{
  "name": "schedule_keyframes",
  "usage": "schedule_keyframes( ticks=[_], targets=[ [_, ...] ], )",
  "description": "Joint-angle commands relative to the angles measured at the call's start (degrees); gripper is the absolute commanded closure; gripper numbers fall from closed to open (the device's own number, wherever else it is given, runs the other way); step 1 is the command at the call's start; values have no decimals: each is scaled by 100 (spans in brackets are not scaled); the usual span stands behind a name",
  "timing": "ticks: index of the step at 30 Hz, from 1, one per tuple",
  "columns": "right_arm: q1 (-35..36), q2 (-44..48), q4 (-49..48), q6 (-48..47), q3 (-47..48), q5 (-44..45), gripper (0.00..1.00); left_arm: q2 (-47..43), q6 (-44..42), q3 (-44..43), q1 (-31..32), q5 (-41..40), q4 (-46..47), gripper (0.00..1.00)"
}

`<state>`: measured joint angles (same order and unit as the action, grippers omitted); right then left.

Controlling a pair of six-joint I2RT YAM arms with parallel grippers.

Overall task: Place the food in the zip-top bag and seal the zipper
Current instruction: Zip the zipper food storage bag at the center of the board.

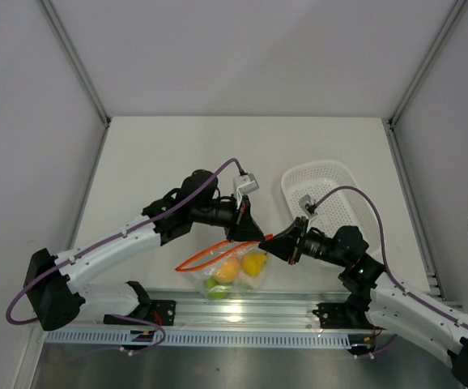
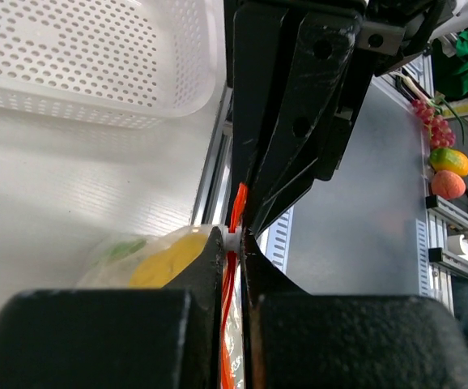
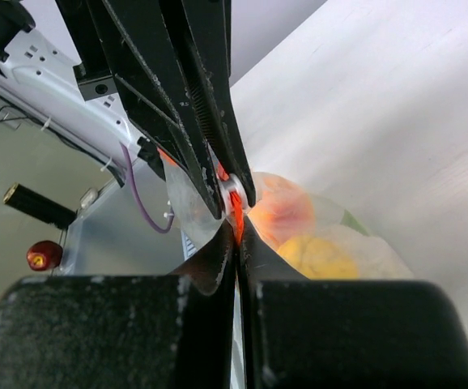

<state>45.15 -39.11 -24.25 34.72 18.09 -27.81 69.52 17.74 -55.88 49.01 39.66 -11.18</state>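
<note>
left pincer and right pincer both pinch the zipper tight; i'd anchor the right one and slide the other leftwards.

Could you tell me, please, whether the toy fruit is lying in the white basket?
No, the fruit sits inside the clear bag, which is well apart from the basket.

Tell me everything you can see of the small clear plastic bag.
The small clear crinkly plastic bag sits near the table's front edge, holding yellow, orange and green toy fruits. Its red-orange zipper strip bows open in a loop. The left claw and right claw both pinch one end of the strip, shut.
</note>
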Motion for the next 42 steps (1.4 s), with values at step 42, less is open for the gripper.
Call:
schedule_keyframes(
  ticks=[42],
  targets=[
    [-463, 1117, 1291, 457, 19, 2377, 100, -4534, 1908, 1316, 12, -2752, -3619, 100]
  ],
)
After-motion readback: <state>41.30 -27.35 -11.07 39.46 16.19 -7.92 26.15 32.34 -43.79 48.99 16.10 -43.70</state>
